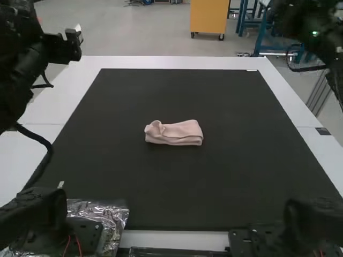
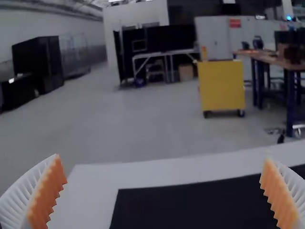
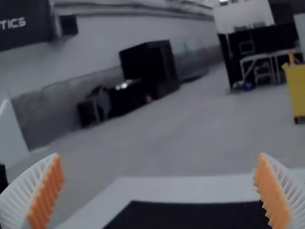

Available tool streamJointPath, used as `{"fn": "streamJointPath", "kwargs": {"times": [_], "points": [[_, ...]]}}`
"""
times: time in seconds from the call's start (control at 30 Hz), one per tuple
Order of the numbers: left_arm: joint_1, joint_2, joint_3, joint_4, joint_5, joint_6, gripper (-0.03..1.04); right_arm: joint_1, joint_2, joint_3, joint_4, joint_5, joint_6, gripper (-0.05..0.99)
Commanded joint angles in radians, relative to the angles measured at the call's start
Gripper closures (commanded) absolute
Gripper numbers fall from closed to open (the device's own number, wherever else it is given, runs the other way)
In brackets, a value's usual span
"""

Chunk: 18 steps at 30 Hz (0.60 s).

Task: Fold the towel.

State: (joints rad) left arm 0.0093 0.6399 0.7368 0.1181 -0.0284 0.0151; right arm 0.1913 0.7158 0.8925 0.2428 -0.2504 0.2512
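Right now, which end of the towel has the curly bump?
The towel's left end in the high view: it curls up, while the right end looks smooth.

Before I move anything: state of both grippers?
Left gripper: open, holding nothing.
Right gripper: open, holding nothing.

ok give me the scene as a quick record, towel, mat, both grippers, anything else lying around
towel: pink towel, folded into a narrow bundle, layers visible along its near side
towel's place: on the black mat, near the middle
fold count: cannot tell
left gripper: open, empty, away from the towel
right gripper: open, empty, away from the towel
table: white, around the mat
other: crumpled shiny plastic by the left arm's base
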Motion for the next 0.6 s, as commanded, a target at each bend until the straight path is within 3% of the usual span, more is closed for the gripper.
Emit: {"fn": "streamJointPath", "kwargs": {"times": [0.0,0.37,0.47,0.53,0.57], "points": [[0.023,-0.112,0.024,-0.001,0.013,0.011,0.05,-0.070,-0.177,-0.035,-0.008,-0.007,0.053,0.02],[0.072,-0.505,-0.027,-0.089,0.008,-0.009,0.05,-0.201,-0.668,-0.092,-0.146,-0.001,0.114,0.02],[0.087,-0.609,-0.045,-0.097,0.008,-0.009,0.05,-0.205,-0.719,-0.075,-0.171,0.020,0.114,0.02],[0.101,-0.645,-0.048,-0.107,0.007,-0.014,0.05,-0.205,-0.713,-0.046,-0.211,0.066,0.108,0.02],[0.107,-0.638,-0.040,-0.135,0.004,-0.049,0.05,-0.205,-0.713,-0.037,-0.211,0.085,0.095,0.02]]}}
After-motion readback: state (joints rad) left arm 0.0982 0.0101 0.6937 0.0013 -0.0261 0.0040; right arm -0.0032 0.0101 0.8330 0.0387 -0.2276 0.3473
